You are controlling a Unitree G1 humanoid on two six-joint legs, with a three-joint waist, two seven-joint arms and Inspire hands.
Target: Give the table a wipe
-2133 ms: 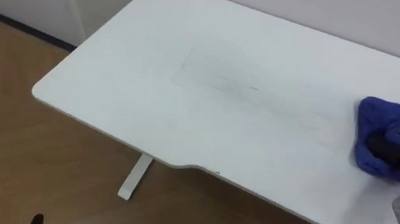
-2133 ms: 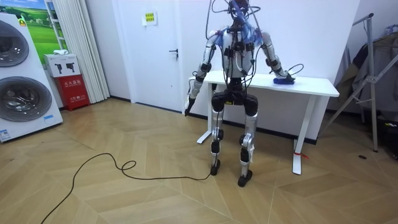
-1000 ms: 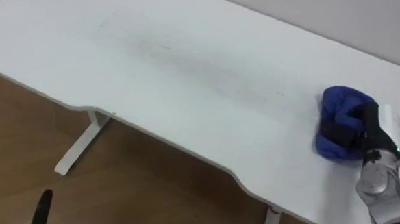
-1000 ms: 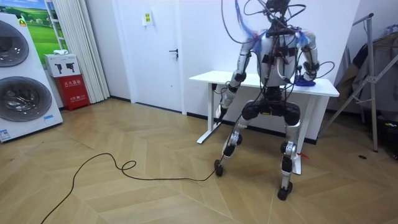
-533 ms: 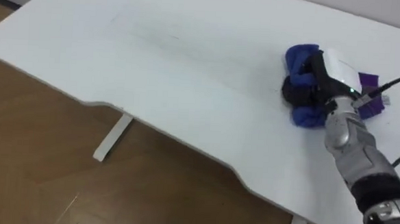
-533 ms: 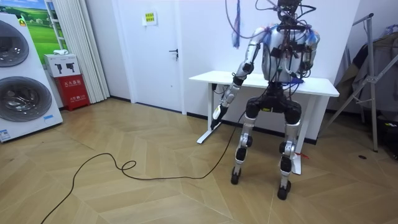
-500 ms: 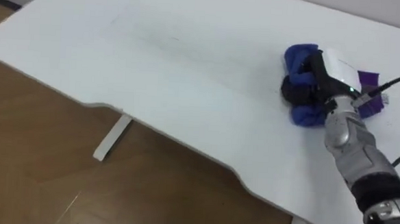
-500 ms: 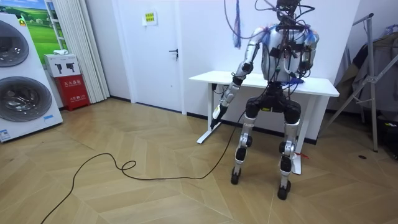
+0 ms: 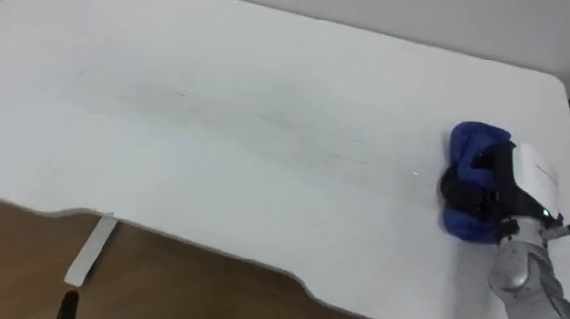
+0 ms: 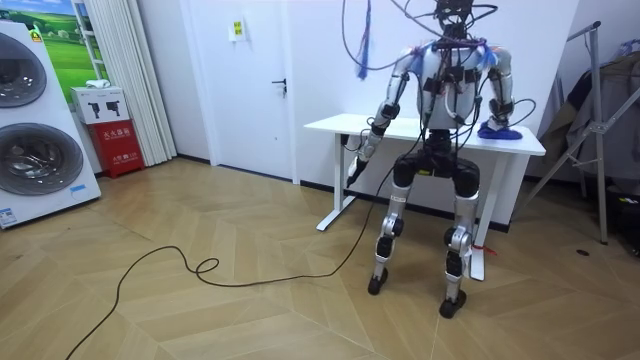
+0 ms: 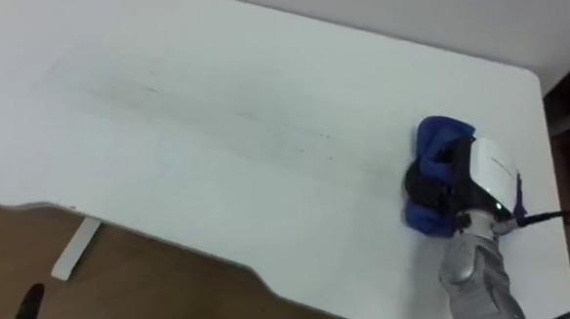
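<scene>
The robot is standing at the front of the white table [image 9: 222, 59] and is wiping it. Its right hand [image 9: 506, 191] is resting on a blue cloth [image 9: 474, 142], and its dark fingers [image 9: 464, 188] are curling into the cloth and gripping it. The cloth is lying bunched up on the table top, near the table's right end. The left hand [image 10: 353, 172] is hanging down by the table's front edge, and I cannot tell if it is open or closed. Some faint grey marks [image 9: 267, 129] are showing across the middle of the table, well apart from the cloth, so I think much of the wiping is not yet done. To do this step well, the robot should be pressing the cloth flat on the top and sliding it left, toward those marks, in long, even strokes. It should be holding the cloth tight so it is not slipping out. It should also be staying back from the edge, so the cloth is not dropping off.
</scene>
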